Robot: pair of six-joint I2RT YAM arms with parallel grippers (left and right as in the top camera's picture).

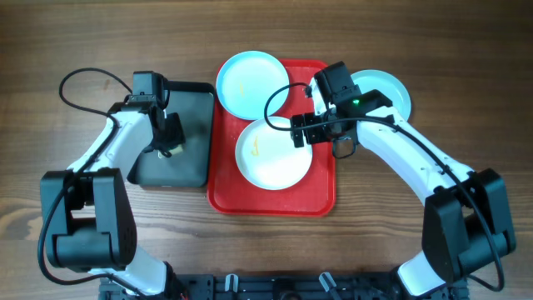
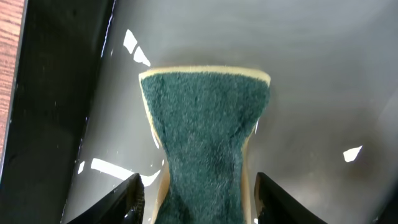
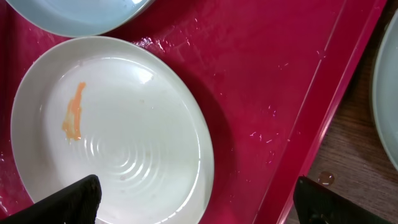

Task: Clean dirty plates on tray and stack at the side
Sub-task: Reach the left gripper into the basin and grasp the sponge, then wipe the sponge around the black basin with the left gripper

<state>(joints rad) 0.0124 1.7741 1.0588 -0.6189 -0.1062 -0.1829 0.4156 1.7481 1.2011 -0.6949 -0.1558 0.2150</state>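
left claw (image 2: 202, 200) closing around sponge (image 2: 205, 118) in pan (image 1: 190, 162) | tray (image 1: 321, 188): stained white plate (image 1: 271, 158)

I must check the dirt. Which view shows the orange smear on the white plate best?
The right wrist view: the orange smear on the white plate is large and sharp. Overhead shows it as a tiny mark. The left wrist view lacks it.

Wooden surface (image 1: 466, 33) with horizontal brown grain fills the overhead view; lighting even, shadows soft. A black rail (image 1: 275, 287) runs along its near edge.
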